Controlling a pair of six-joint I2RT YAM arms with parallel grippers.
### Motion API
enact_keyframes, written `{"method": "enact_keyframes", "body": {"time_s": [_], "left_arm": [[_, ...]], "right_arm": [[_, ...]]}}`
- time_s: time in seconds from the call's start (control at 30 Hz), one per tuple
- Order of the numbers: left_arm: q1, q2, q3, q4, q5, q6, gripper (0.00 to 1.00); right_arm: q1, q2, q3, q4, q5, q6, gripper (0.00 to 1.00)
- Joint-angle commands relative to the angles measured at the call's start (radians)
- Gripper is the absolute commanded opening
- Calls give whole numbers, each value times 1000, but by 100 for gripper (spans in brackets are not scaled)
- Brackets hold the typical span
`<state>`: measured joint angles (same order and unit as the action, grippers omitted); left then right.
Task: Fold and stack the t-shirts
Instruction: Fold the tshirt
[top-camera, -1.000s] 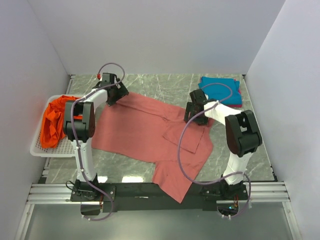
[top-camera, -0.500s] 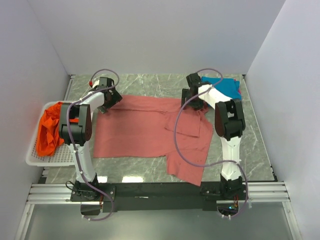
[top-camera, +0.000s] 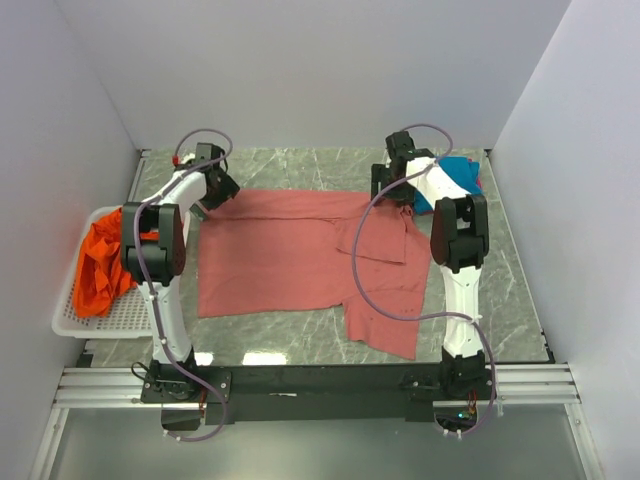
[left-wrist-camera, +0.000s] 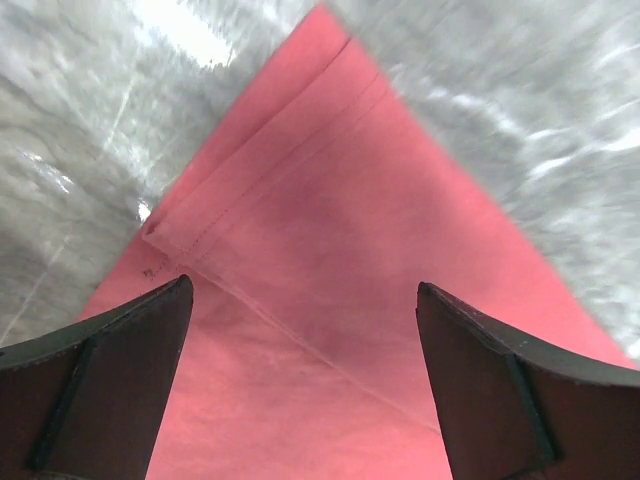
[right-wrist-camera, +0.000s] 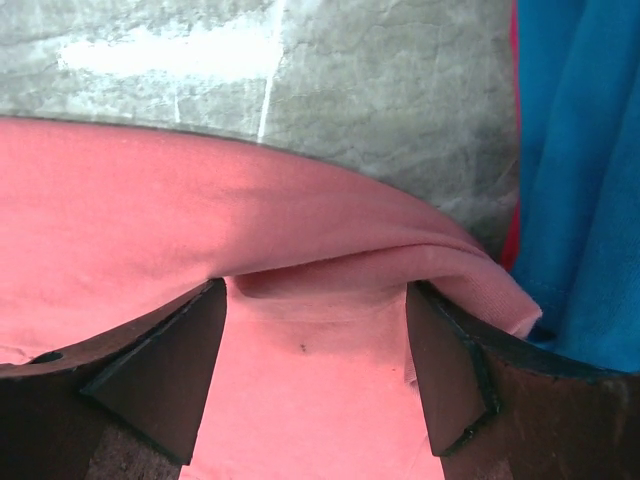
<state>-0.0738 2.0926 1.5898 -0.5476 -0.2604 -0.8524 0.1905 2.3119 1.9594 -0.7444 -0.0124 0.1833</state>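
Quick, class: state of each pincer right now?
Left pincer: open above a corner of the salmon-red t-shirt, holding nothing.
Right pincer: open over a fold of that shirt, gripping nothing.

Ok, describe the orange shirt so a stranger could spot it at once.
Find the white mesh basket at the left edge of the table. The orange t-shirt lies crumpled inside it. It alone is bunched up in a basket; the salmon-red t-shirt is spread on the marble.

Salmon shirt dragged twd back, spread flatter.
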Motion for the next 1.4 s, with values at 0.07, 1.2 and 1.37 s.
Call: {"method": "enact_keyframes", "body": {"time_s": [0.07, 1.2, 1.37], "left_arm": [[-7, -86, 104, -31, 9, 27, 99], [-281, -1117, -1047, -307, -99, -648, 99], [-279, -1083, -1062, -354, -138, -735, 95]], "right_arm": [[0, -146, 15, 26, -9, -18, 79], [17, -1255, -1274, 501, -44, 401, 82], [17, -1247, -1268, 487, -54, 384, 82]]}}
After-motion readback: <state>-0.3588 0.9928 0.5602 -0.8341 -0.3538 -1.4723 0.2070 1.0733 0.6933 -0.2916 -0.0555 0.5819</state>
